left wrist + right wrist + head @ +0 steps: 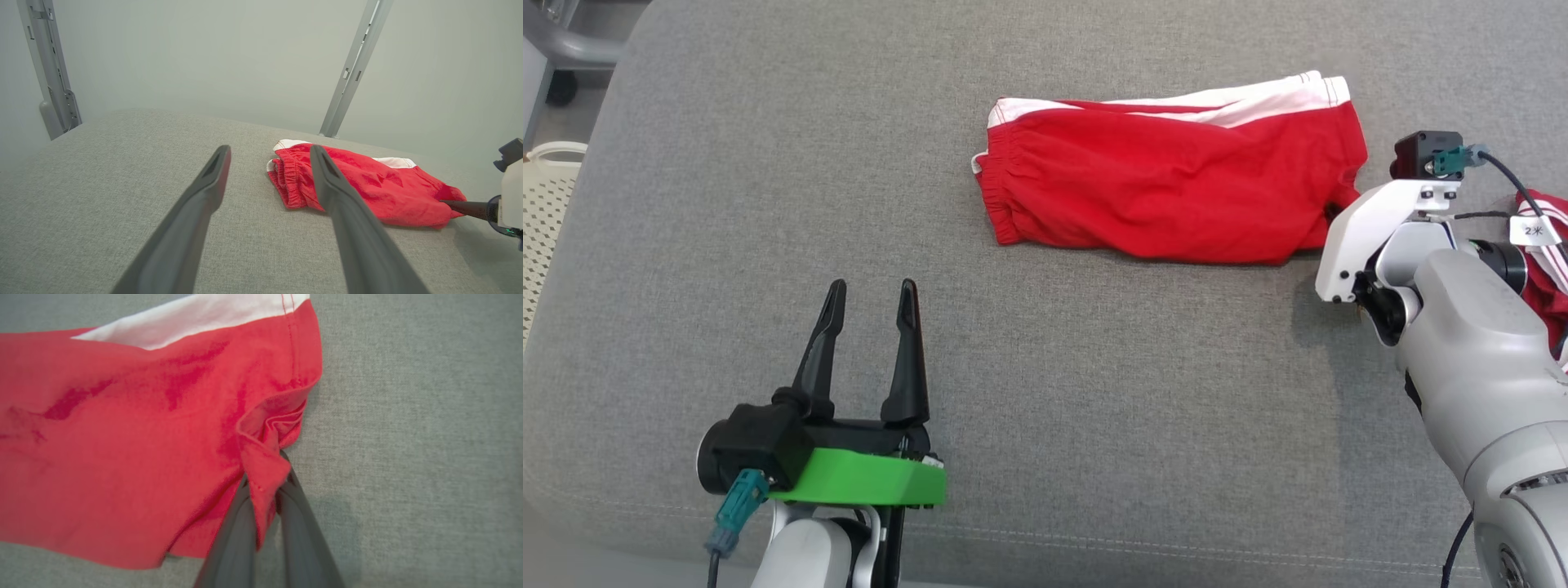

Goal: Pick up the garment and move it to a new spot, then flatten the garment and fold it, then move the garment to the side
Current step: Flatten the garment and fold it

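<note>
Note the lie of the red shorts point(1168, 192). They rest on the far half of the grey cushion point(1094, 392), right of its centre, with the long axis parallel to the far edge. The elastic waistband points toward the left edge. The leg hems point toward the right edge, and the white side stripe runs along the far margin.

The right gripper point(265, 486) is closed on the shorts at their near right corner, where a bunched fold of red hem is pinched between its two fingers. The rest of the cloth lies flat on the cushion, away to the left of this gripper. Treat that corner as the only held point. Any pull will likely trail the full length of the garment behind it, waistband last.

The left gripper point(872, 287) stands wide and holds nothing. It sits near the front edge, left of centre, well apart from the shorts, with its fingers pointing toward the far edge. The waistband end is the end nearer to it, lying ahead and to its right.

Expect the right arm to lead the coming move. If a second hold is wanted, direct the left gripper to the waistband end, not across the garment.
</note>
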### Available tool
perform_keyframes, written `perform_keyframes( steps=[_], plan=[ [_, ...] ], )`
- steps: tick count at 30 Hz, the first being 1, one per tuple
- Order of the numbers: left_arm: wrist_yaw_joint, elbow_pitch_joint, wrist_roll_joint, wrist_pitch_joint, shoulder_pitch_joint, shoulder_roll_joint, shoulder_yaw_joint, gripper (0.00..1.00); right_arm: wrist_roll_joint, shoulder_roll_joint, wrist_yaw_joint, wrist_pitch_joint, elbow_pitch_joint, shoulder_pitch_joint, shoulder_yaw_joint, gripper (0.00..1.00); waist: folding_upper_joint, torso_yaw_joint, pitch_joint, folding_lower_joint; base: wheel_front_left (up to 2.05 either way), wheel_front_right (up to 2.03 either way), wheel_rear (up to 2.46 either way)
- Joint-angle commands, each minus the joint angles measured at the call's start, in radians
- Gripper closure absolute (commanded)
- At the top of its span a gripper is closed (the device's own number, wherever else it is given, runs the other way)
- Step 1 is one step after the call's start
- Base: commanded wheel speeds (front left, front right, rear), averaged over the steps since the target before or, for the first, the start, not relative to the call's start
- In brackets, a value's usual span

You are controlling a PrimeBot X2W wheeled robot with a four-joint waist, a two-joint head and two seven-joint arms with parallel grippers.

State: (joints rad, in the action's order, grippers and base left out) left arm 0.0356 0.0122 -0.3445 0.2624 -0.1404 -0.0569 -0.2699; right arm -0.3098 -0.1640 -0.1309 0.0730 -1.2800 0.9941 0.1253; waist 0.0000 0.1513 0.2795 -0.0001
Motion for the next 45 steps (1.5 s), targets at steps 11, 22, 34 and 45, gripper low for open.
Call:
perform_keyframes(
  steps=[11, 22, 34, 45],
  plan=[
    [0.036, 0.021, -0.002, -0.03, 0.034, -0.014, 0.003, 0.0, 0.009, -0.002, 0.0, -0.068, 0.026, -0.061, -0.019, 0.0, 0.0, -0.006, -0.044, 0.0001, 0.0, 0.0, 0.0],
    [0.071, 0.06, -0.004, -0.016, 0.09, -0.037, 0.041, 0.0, 0.073, 0.002, 0.0, -0.315, 0.098, -0.211, -0.101, 0.0, 0.0, -0.03, -0.165, 0.0001, 0.0, 0.0, 0.0],
    [0.062, 0.062, 0.046, 0.004, 0.178, -0.087, 0.079, 0.0, 0.273, 0.11, 0.0, -0.337, 0.679, -0.622, -0.294, 0.0, 0.0, -0.081, -0.275, 0.0001, 0.0, 0.0, 0.0],
    [0.034, 0.109, 0.064, 0.003, 0.219, -0.109, 0.094, 0.0, 0.143, 0.112, 0.0, -0.266, 0.901, -0.85, -0.136, 0.0, 0.0, -0.112, -0.332, 0.0001, 0.0, 0.0, 0.0]
  ],
)
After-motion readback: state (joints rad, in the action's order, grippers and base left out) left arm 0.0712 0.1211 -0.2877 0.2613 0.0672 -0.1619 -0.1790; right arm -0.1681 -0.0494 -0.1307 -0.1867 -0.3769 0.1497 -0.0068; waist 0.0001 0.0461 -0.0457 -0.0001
